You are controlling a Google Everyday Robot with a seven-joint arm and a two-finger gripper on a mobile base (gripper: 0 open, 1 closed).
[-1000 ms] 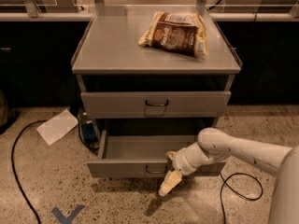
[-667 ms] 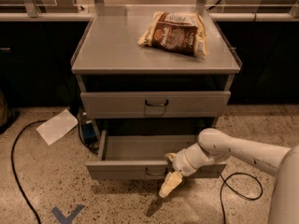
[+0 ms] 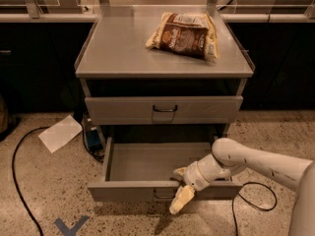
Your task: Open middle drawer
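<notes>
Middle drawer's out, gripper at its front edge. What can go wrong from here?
1. The middle drawer looks well extended. Further pull by the gripper at its front may hit the stop and jolt the cabinet, shifting the snack bag on top.
2. The gripper sits beside the handle, so a careless retreat may snag it and shove the drawer back.
3. A cable lies on the floor below the arm and might catch.
</notes>
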